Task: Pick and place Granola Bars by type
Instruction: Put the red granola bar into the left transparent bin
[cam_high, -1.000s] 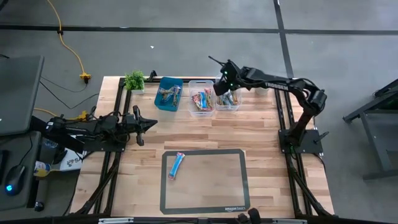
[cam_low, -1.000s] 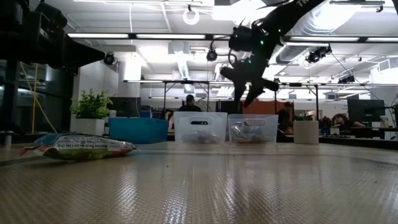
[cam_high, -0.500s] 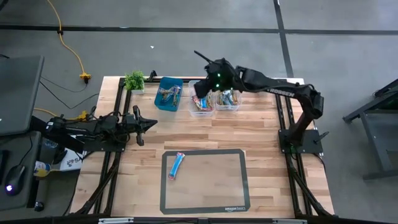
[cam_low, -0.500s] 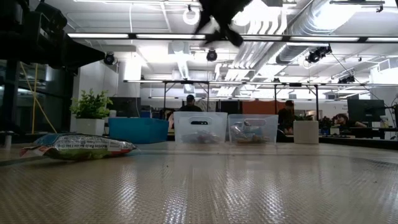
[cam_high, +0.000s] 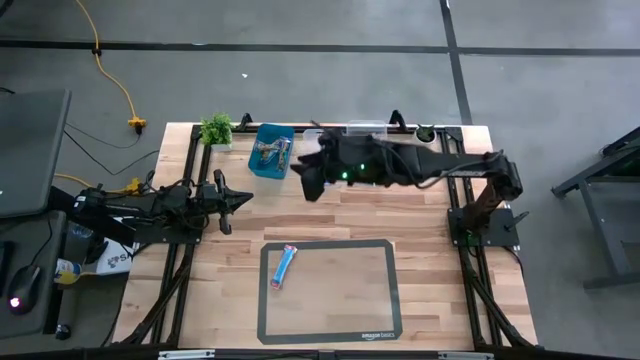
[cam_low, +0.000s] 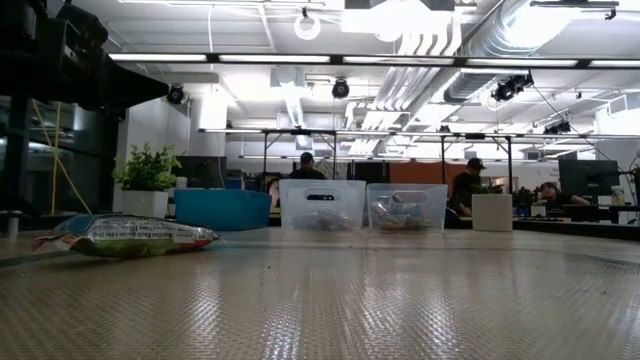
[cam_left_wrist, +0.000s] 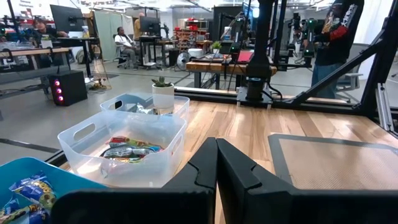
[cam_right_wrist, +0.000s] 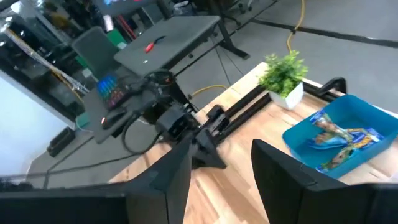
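Observation:
One granola bar in a blue wrapper (cam_high: 284, 266) lies flat on the dark-edged mat (cam_high: 372, 300); the low view shows it as well (cam_low: 125, 235). More bars lie in the blue bin (cam_high: 271, 150) and in two clear bins (cam_low: 322, 203) (cam_low: 406, 206) at the far edge. My right gripper (cam_high: 304, 185) hangs high over the table, just near-side of the bins. It is open with nothing between its fingers (cam_right_wrist: 217, 180). My left gripper (cam_high: 243, 198) waits shut at the table's left edge (cam_left_wrist: 216, 163).
A small potted plant (cam_high: 216, 128) stands at the far left corner, beside the blue bin. In the high view my right arm covers most of the two clear bins. Bare wood lies between the bins and the mat. People are in the room beyond the table.
My right gripper has left the spot over the rightmost clear bin. It has risen out of the low view and swung toward the table's left and near side, to a place in front of the left clear bin. It has stayed open. The bar on the mat has not moved.

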